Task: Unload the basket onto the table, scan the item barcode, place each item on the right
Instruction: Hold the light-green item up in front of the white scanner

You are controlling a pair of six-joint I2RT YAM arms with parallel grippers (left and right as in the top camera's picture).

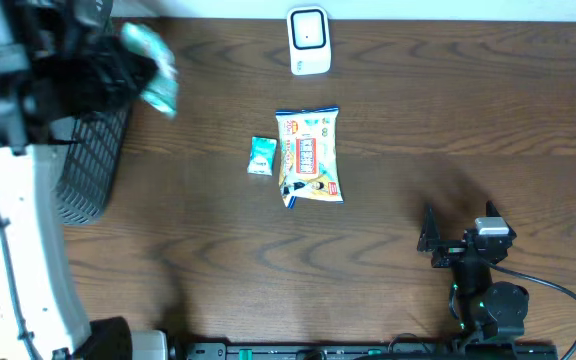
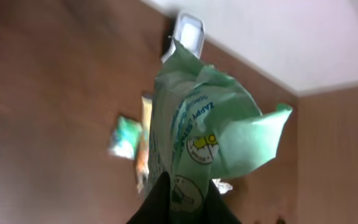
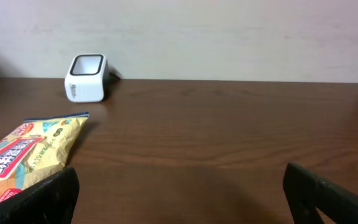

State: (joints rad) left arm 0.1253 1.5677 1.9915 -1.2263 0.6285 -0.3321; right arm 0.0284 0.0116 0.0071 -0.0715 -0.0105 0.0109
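Observation:
A crumpled light-green packet [image 2: 210, 124] with printed labels stands up between the fingers of my left gripper [image 2: 188, 186], which is shut on its lower end. From above, that packet [image 1: 153, 68] hangs in the air at the far left, over the basket's edge, and looks blurred. The white barcode scanner [image 1: 309, 41] stands at the table's back centre, also visible as the scanner [image 2: 188, 31] beyond the packet and as the scanner [image 3: 87, 77] facing the right wrist. No barcode can be made out on the packet. My right gripper [image 1: 426, 232] rests low at the front right, open and empty.
A yellow snack bag [image 1: 311, 155] lies flat mid-table with a small green sachet [image 1: 261, 155] just left of it. A black mesh basket [image 1: 93, 170] stands at the left edge under the left arm. The yellow bag's corner [image 3: 27, 155] lies left of the right gripper [image 3: 179, 193].

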